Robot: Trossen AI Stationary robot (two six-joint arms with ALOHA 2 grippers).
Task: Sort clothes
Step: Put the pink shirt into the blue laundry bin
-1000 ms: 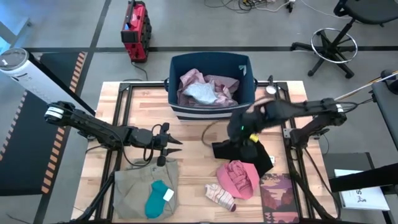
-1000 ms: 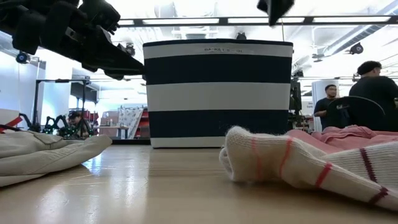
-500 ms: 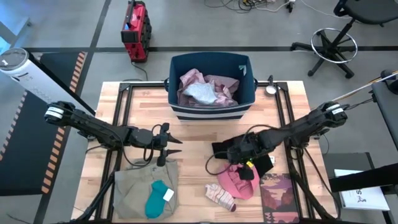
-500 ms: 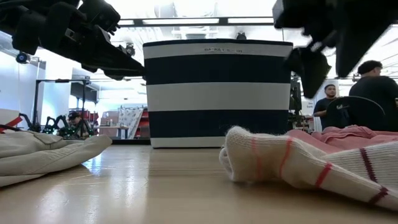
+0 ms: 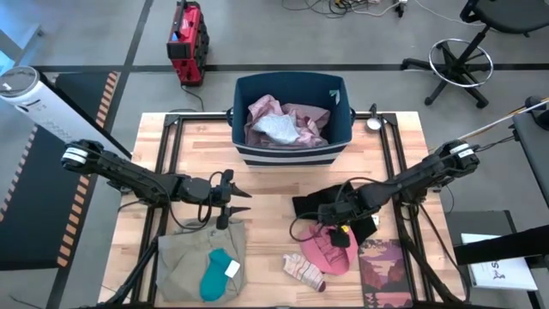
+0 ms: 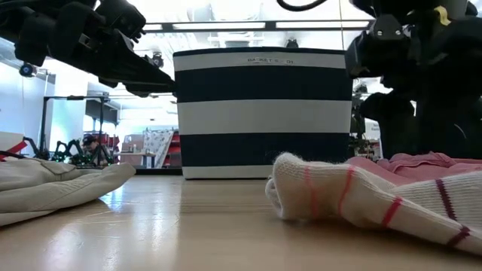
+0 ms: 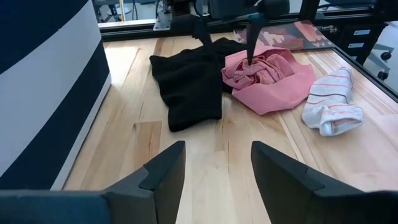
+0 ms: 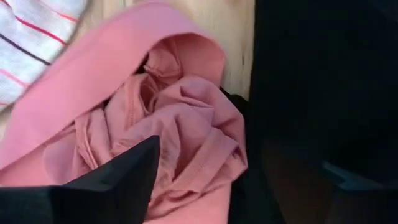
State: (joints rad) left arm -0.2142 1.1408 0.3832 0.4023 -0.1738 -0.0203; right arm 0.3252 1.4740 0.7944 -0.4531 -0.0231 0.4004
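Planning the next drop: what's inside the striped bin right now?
The navy bin holds a crumpled pale pink garment with a white piece on top. Anything beneath them is covered.

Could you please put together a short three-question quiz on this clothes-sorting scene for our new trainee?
1. True or false: the right gripper is down at the pink garment, with one finger touching its folds.
2. Which piece lies on the khaki trousers? A) the striped sock B) the teal piece C) the black garment
3. Fill in: the left gripper hovers with its fingers ____ above the table, near the striped bin.

Key
1. True.
2. B: the teal piece lies on them; the striped sock and black garment lie on the wood.
3. Open.
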